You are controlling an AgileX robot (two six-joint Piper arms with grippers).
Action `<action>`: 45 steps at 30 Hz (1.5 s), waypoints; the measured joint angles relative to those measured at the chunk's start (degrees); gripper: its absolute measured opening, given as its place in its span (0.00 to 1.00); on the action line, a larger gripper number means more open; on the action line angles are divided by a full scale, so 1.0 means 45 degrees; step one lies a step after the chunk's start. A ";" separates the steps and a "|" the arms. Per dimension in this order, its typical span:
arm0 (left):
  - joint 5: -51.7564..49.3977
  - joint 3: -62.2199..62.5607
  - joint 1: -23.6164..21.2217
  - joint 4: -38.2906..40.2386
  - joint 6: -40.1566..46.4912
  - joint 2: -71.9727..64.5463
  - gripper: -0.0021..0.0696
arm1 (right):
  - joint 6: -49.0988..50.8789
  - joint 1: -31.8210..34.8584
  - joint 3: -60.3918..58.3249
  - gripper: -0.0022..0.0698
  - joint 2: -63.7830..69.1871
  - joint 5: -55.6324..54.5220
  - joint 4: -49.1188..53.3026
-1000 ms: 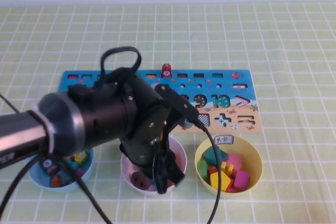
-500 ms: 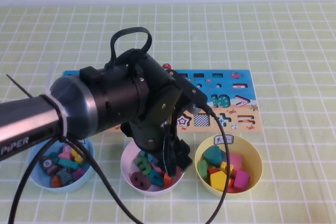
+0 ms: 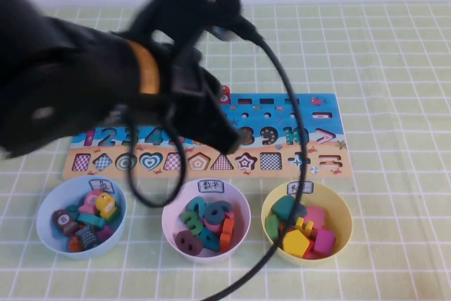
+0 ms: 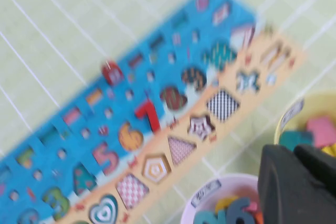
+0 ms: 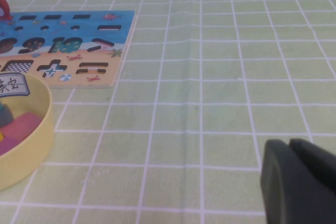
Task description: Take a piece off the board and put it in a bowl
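Note:
The slate-grey "6" lies in the white bowl among teal, orange and maroon pieces; it also shows in the left wrist view. The bowl stands in front of the blue board. The board's "6" slot is an empty orange cut-out beside the red "7". My left gripper is shut and empty, raised high over the board and bowls; in the high view its arm is a large blur covering the upper part of the board's left half. My right gripper is shut and empty, low over the bare mat.
A light blue bowl of pieces stands at the left and a yellow bowl of shapes at the right. A small red peg stands on the board's far edge. A black cable loops over the board and bowls.
My left arm has lifted up and away from the white bowl, leaving the grey "6" inside. The bowl's contents now show. The right arm has not moved.

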State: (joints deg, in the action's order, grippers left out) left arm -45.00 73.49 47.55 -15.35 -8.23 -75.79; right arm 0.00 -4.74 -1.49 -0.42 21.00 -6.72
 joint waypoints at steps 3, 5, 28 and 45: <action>0.0381 -0.0715 0.0000 0.0056 0.0000 0.1527 0.03 | 0.0000 0.0000 0.0000 0.01 0.0000 0.0000 0.0000; 0.0707 -0.1519 0.0000 0.0163 0.0000 0.2703 0.03 | 0.0000 0.0000 0.0000 0.01 0.0000 0.0000 0.0000; 0.2472 -1.0074 0.0020 0.2080 -0.0540 0.8863 0.03 | 0.0000 0.0000 0.0000 0.01 0.0000 0.0000 0.0000; 0.5788 -1.2595 -0.2824 0.0375 -0.0540 1.0011 0.02 | 0.0000 0.0000 0.0000 0.01 0.0000 0.0000 0.0000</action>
State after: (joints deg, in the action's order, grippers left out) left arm -18.96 16.81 34.84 -13.66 -10.66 -30.74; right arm 0.00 -4.74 -1.49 -0.42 21.00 -6.72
